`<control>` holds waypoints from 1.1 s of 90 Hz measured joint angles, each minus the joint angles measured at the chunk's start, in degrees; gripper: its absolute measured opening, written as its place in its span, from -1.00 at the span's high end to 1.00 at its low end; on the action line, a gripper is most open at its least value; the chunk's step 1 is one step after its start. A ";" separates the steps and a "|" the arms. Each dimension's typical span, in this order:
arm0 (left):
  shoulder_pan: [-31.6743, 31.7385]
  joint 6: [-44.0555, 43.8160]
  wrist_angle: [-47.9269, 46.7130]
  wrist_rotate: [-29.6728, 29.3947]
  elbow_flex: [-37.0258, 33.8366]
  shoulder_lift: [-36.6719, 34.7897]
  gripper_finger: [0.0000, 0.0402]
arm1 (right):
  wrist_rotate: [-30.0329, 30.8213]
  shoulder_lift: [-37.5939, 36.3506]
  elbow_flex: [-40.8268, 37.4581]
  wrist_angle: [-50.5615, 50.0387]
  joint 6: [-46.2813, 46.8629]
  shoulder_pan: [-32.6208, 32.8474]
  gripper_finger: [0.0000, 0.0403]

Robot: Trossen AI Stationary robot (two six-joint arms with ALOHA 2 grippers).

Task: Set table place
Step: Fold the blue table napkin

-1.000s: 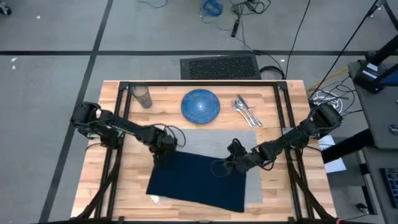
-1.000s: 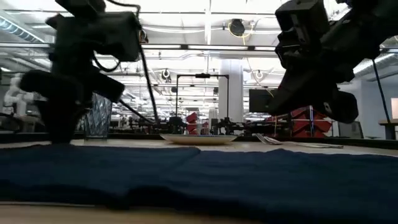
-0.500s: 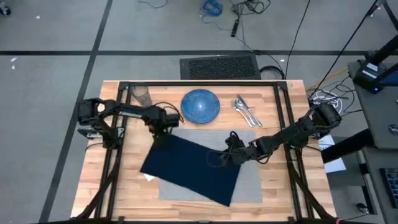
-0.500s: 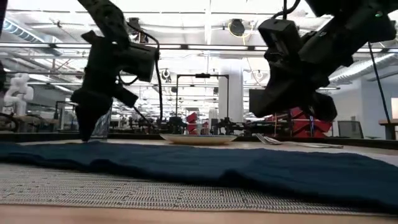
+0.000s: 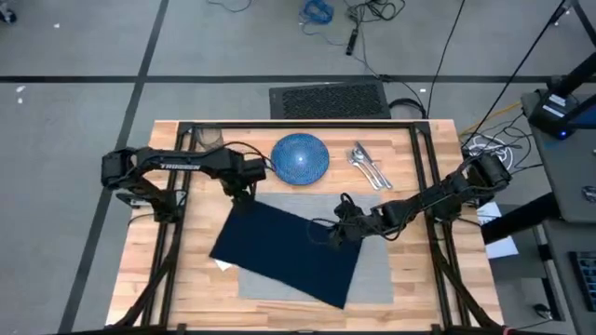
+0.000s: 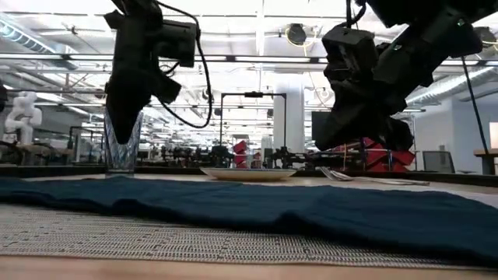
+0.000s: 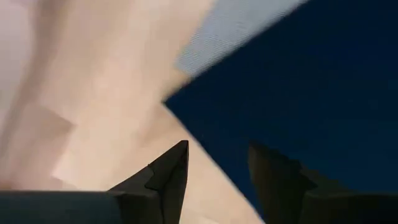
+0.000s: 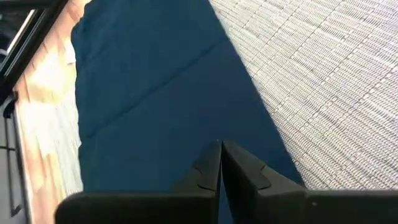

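Observation:
The navy napkin (image 5: 284, 251) lies flat and skewed across the grey placemat (image 5: 377, 270) on the table (image 5: 186, 261). My left gripper (image 5: 244, 189) hangs open above the napkin's far left corner (image 7: 180, 102), clear of it. My right gripper (image 5: 337, 233) is shut over the napkin's far edge (image 8: 249, 81). In the low view this gripper (image 6: 342, 144) shows above the cloth. The blue plate (image 5: 300, 156), the cutlery (image 5: 370, 167) and the glass (image 5: 209, 140) stand along the far side.
The black metal frame (image 5: 298, 124) runs round the table top. Bare wood shows left of the napkin and to the right of the placemat. The plate sits close to the right of my left gripper, and the glass (image 6: 123, 144) stands just behind it.
My left gripper has dragged the napkin's left corner toward the far edge. The cloth has turned about on the placemat and uncovered the mat's near side. That gripper has then risen off the cloth. My right gripper has shifted slightly toward the far edge.

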 joint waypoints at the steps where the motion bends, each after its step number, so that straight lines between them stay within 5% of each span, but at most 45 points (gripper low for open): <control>1: -0.19 -0.07 0.03 0.37 0.00 -0.09 0.25 | -0.14 0.00 0.00 0.01 0.00 -0.09 1.00; 15: -3.50 -3.31 -0.22 1.46 0.00 -0.61 0.25 | -0.31 0.00 0.00 0.21 -0.01 -0.54 1.00; 34: -7.16 -14.59 1.49 -5.19 -5.22 -4.10 0.25 | -0.80 0.00 0.00 0.68 0.04 -0.56 1.00; 69: -10.34 -35.68 10.87 -2.19 -18.59 -18.56 0.25 | -1.72 0.00 -0.02 0.65 -1.34 -0.54 1.00; 99: -14.74 -45.05 17.66 -1.84 -25.13 -20.27 0.25 | -1.70 0.00 -0.02 0.27 -1.71 -0.52 1.00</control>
